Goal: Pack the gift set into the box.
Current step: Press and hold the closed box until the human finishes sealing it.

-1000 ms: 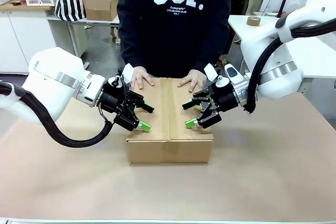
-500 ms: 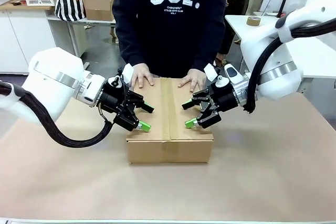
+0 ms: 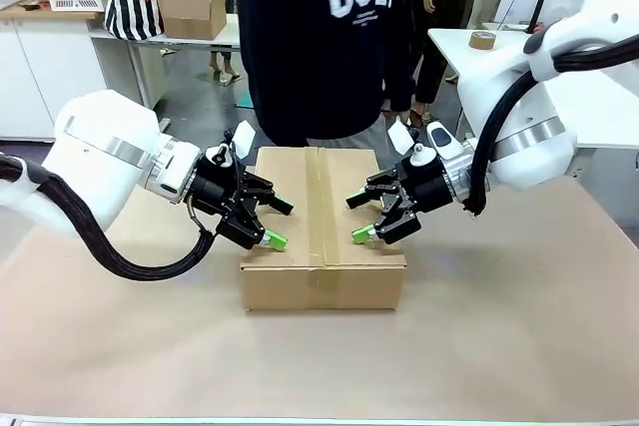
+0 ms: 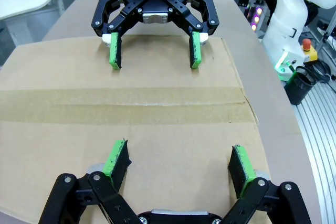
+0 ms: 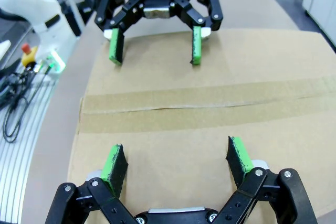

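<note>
Box [image 3: 322, 226]: mid-worktop, toward the far edge, flaps shut, seam taped. Left gripper [image 3: 279, 223], right gripper [image 3: 357, 216]: jaws apart over its top. We judge packing done; only withdrawal is left.

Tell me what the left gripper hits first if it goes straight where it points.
Probably the top of the box, since the left gripper tilts down toward it; if it skims over, the right gripper facing it.
</note>
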Controlling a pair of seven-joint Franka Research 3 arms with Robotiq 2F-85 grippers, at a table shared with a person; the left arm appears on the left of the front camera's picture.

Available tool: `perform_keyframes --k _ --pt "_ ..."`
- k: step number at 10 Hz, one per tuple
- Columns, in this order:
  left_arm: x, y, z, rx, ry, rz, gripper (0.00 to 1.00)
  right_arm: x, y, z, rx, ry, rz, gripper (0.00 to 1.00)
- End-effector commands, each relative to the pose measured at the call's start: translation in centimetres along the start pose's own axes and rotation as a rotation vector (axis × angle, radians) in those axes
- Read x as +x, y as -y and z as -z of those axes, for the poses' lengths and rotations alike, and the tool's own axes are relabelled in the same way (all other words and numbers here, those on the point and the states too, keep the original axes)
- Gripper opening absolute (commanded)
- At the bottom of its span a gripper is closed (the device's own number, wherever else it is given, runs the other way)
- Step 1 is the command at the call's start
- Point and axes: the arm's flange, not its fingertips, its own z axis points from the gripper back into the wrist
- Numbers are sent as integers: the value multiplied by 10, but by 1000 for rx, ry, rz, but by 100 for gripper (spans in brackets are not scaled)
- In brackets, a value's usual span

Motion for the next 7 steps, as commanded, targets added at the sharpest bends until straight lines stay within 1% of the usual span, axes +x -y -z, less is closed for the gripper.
perform_keyframes --k 1,7 --pt "-2 1 0 -7 7 -12 100 -2 -3 0 1 -8 0 100" --pt "-2 1 0 -7 7 -12 100 -2 -3 0 1 -8 0 100"
